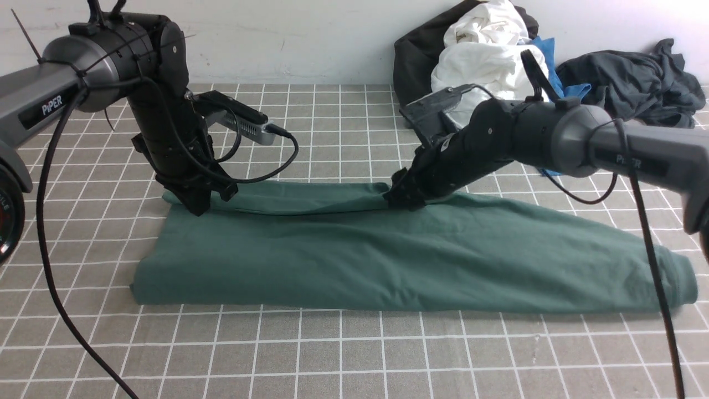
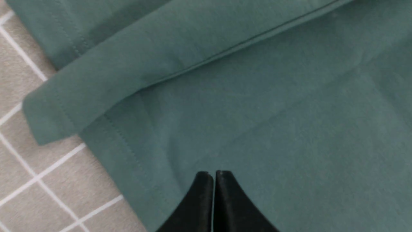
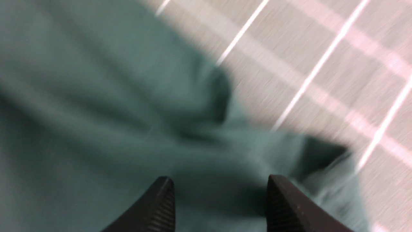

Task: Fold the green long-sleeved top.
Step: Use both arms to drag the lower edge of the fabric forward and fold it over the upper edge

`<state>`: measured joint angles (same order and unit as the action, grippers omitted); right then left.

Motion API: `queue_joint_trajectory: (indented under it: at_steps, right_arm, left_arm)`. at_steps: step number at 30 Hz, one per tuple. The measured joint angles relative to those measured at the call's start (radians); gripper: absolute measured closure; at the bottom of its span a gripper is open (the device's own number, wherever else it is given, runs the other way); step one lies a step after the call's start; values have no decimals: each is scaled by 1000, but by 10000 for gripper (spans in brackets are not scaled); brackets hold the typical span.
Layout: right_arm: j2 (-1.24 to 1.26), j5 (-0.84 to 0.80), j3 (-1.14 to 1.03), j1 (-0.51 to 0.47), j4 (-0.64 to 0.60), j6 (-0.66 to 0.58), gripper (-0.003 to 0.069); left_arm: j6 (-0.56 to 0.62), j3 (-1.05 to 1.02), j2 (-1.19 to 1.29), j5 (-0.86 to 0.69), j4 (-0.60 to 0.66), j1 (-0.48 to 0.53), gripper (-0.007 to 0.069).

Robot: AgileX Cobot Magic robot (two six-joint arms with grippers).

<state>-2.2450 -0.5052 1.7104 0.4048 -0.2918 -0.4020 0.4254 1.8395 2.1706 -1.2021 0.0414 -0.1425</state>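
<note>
The large dark forest-green cotton long-sleeved top lies on the grey grid-patterned mat as a long, low band. Its long axis runs across in front of us from left to right, and a narrower folded strip lies along its far edge. Our left gripper points down at the far left corner of that band. In its wrist view the two black fingertips are pressed together with no cloth showing between them, so we judge it closed on nothing; whether the tips touch the fabric we cannot tell. Our right gripper reaches in low at the far edge, about midway along the band, where the folded strip ends. Its wrist view (badly blurred) shows the jaws well apart, with green cloth beneath them and nothing pinched. We think the next fold turns on one fact: both grippers sit on the far long edge, the left at its end and the right near its middle. The stretch toward the right end, well apart from the left arm, therefore falls to the right arm.
</note>
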Motion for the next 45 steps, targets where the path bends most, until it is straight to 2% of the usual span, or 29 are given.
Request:
queue_joint_trajectory:
  at_steps: [4,6,9,11,15,16,19,22,30,34,35,39,43,45]
  right_arm:
    - [-27,63,33,-23,21,80,288]
    - [-44,62,73,-53,36,164,288]
    - [-47,19,113,-76,44,216,288]
    - [-43,-70,162,-92,55,232,288]
    - [-15,-341,244,-88,62,108,288]
    - [-14,-341,246,-86,60,100,288]
    - [-13,-482,244,-54,15,-27,288]
    - [-34,-506,239,-19,-7,-81,288]
    - [-119,-429,238,14,-9,-84,332]
    - [-138,-269,238,12,-6,48,376]
    - [-138,-262,238,12,-5,48,378]
    - [-142,-100,238,-3,41,209,403]
    - [-142,-55,240,-33,78,311,405]
    - [-142,-103,254,-54,85,335,405]
  left_arm:
    - [2,0,18,8,1,0,632]
    - [2,0,32,40,1,0,632]
    - [2,0,44,69,1,0,632]
    - [2,0,54,78,1,0,632]
    - [3,0,62,52,11,-6,632]
    - [4,0,62,52,11,-5,632]
    - [10,0,66,53,16,-16,632]
    - [10,2,72,53,20,-18,632]
    - [11,2,77,53,20,-18,632]
    - [11,2,81,53,20,-18,632]
    - [11,2,81,53,20,-18,632]
    - [11,2,84,53,20,-18,632]
    - [11,2,84,53,19,-18,632]
    - [11,2,84,54,6,-18,632]
